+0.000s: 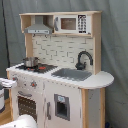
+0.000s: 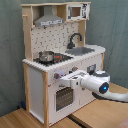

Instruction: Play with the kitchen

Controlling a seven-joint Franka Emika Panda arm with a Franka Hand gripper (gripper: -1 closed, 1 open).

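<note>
The kitchen (image 1: 60,95) is a tall toy unit of white panels and light wood, seen in both exterior views. It has a steel pot (image 1: 31,61) on the stovetop, a grey sink (image 1: 72,74), a black faucet (image 1: 82,59), a hood (image 1: 39,27) and a microwave (image 1: 75,23). In the second exterior view my white arm (image 2: 100,85) reaches in from the right. Its gripper (image 2: 60,76) sits at the knob panel (image 2: 75,70) above the oven door (image 2: 64,96). In the first exterior view the gripper (image 1: 6,85) shows at the left edge.
A wooden table top (image 2: 100,117) lies under the arm in the second exterior view. A grey curtain (image 1: 112,45) hangs behind the kitchen. Part of the arm's white body (image 1: 20,122) fills the first exterior view's bottom left corner.
</note>
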